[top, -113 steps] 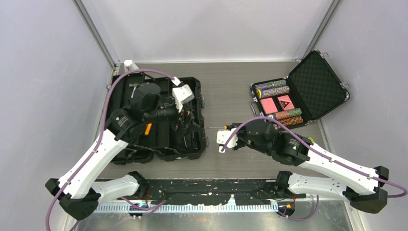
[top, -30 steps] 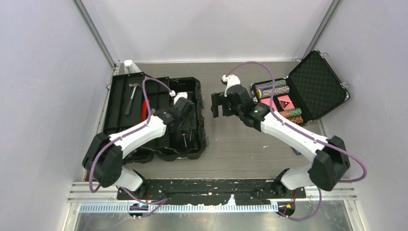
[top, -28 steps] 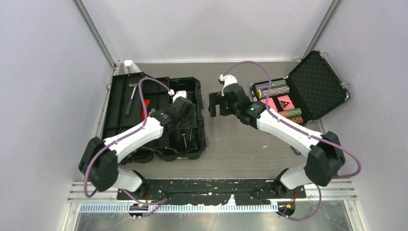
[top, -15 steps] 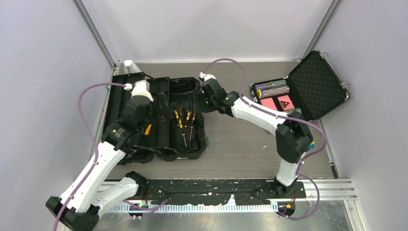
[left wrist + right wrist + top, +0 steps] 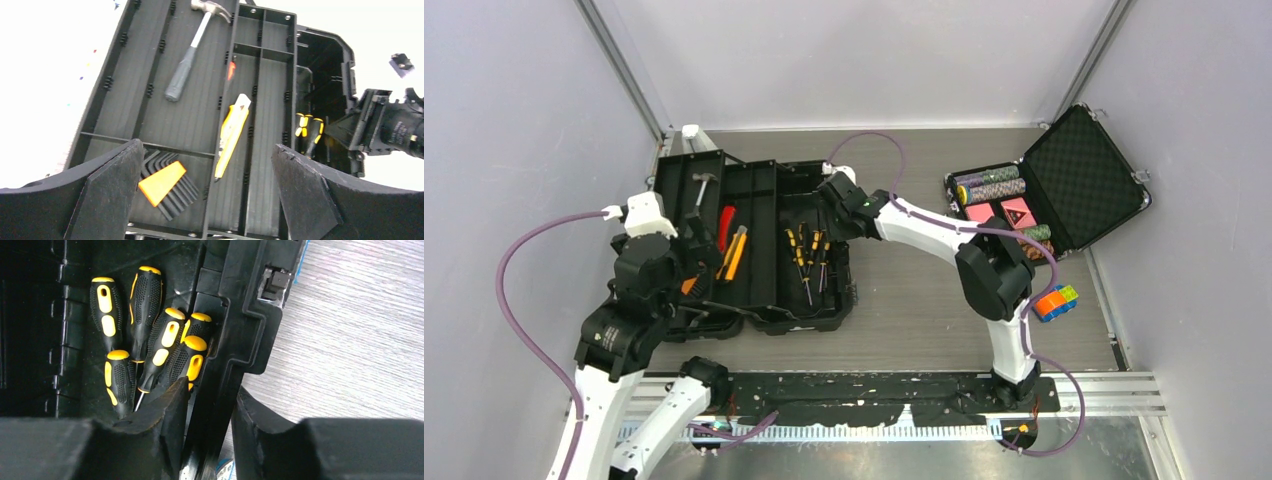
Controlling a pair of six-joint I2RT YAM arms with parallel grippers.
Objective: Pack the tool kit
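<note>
Straddling the right-hand wall of the open black toolbox (image 5: 762, 205), the right gripper (image 5: 211, 386) sets one finger inside, beside the yellow-and-black screwdrivers (image 5: 150, 340), and one outside, over the wood-grain table (image 5: 350, 340). Its jaws stand narrow about the plastic, though whether the pads already pinch it cannot be told. The hold looks chosen to swing that deep half over its neighbour, the closing move of packing. The left gripper (image 5: 206, 150) hangs released, fingers spread wide, over the toolbox's front-left corner, probably to keep clear of the swinging half.

The toolbox lies opened flat on the table. Its shallow left half holds a hammer (image 5: 192, 50), red pliers (image 5: 724, 222), a yellow utility knife (image 5: 231, 135) and a fan of hex keys (image 5: 162, 182) in an orange holder. The screwdrivers lie heaped in the right half, against the straddled wall. Well to the right of the toolbox sits an open case of poker chips (image 5: 1079, 175), with a multicoloured cube (image 5: 1056, 300) nearer the front.

Half a second earlier the left arm reached over the tray. It has since pulled back to the toolbox's left edge, uncovering pliers and knife, and over the last second its jaws have gone from part-way to fully apart. The right gripper, a second ago hovering between toolbox and chip case with jaws wide, has reached the wall and narrowed.
</note>
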